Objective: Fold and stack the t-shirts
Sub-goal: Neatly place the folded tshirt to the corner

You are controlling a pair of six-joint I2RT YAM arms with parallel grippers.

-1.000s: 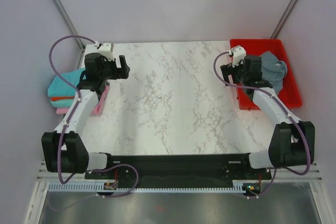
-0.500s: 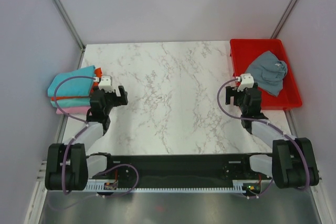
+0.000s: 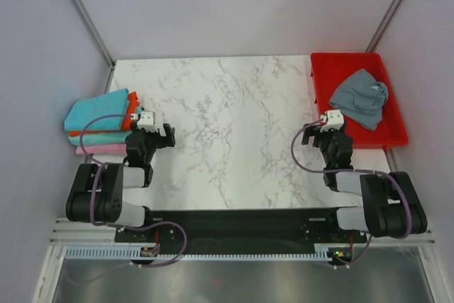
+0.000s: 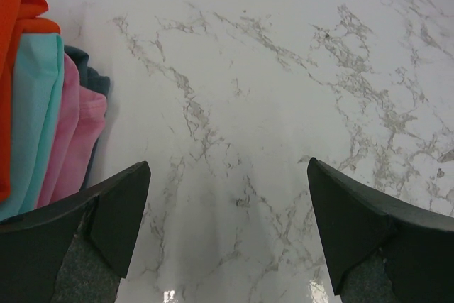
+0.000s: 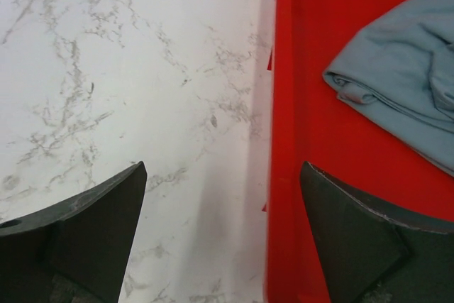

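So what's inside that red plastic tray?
Just one crumpled slate grey cloth t-shirt lies inside the red plastic tray. The rest of the tray floor is bare red. Anything under the shirt is covered, so I cannot see it.

A stack of t-shirts [image 3: 99, 122] lies at the left edge of the table [image 3: 234, 104]. The left gripper [image 4: 227, 163] is just right of the stack, over the table. A tray [image 3: 339, 69] stands in the far right corner with one t-shirt [image 3: 360, 97] in it. The right gripper [image 5: 223, 164] is at the tray's near left corner.
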